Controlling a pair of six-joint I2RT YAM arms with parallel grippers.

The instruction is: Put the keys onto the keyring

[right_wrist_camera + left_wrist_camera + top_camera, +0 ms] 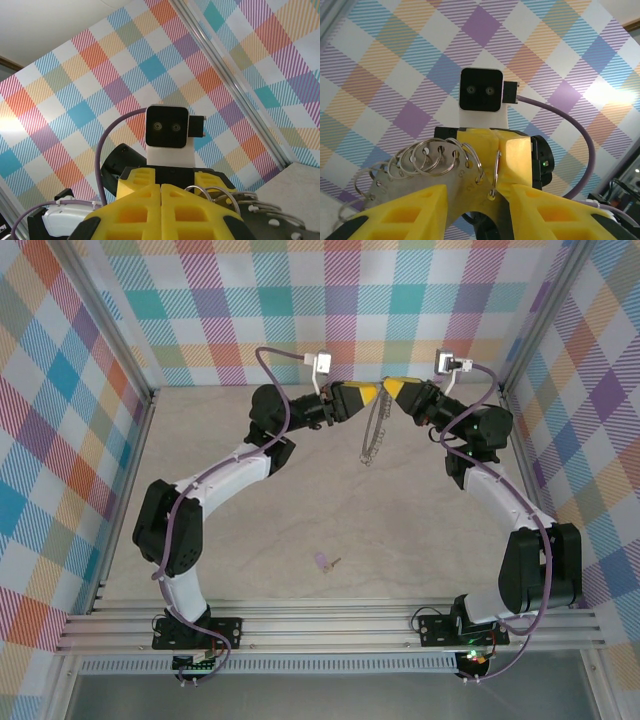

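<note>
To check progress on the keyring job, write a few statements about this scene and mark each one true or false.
1. The key lies on the table, well apart from the keyring. True.
2. The keyring lies flat on the table. False: it hangs in the air below the two raised grippers.
3. The right gripper is shut on the keyring. True.
4. The left gripper holds the key. False: its fingers stand apart on either side of the keyring, and the key is on the table.
5. The key is already threaded on the keyring. False: it is not yet on it.
</note>
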